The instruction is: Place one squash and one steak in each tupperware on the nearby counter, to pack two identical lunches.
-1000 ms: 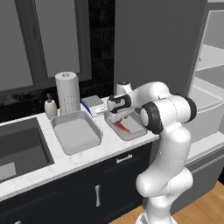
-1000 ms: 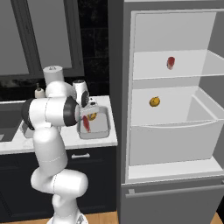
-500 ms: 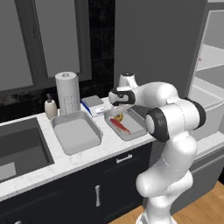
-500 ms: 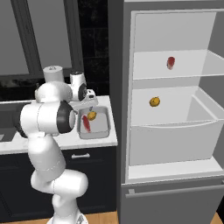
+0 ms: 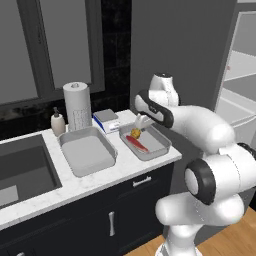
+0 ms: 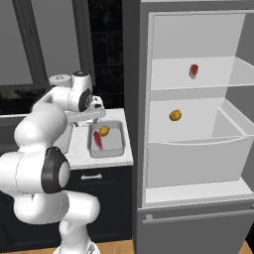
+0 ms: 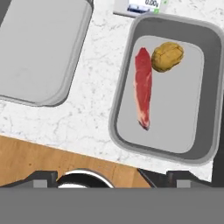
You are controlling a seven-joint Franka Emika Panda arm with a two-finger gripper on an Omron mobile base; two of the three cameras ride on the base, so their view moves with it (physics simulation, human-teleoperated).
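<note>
The right tupperware (image 7: 192, 113) holds one steak (image 7: 143, 89) and one squash (image 7: 167, 56) side by side, touching at the steak's upper end. The left tupperware (image 7: 39, 48) is bare inside. My gripper (image 7: 109, 176) hangs open above the counter's front edge, nothing between its fingertips (image 7: 175, 176). From the left base view, the gripper (image 5: 140, 121) hovers just over the squash (image 5: 135, 133) and steak (image 5: 138, 144) in the right tupperware (image 5: 156, 140); the left tupperware (image 5: 87, 152) lies beside it. A second steak (image 6: 193, 71) and squash (image 6: 174, 115) sit on shelves of the open fridge.
On the counter (image 5: 125, 165), a paper towel roll (image 5: 76, 105), a soap bottle (image 5: 58, 122) and a small scale (image 5: 107, 119) stand behind the tupperware. The dark sink (image 5: 20, 170) is at the left. The fridge's white drawer (image 6: 193, 158) juts out at the right.
The jaws have opened and let go of the squash, which now lies in the right tupperware beside the steak. The hand has lifted a little above it.
</note>
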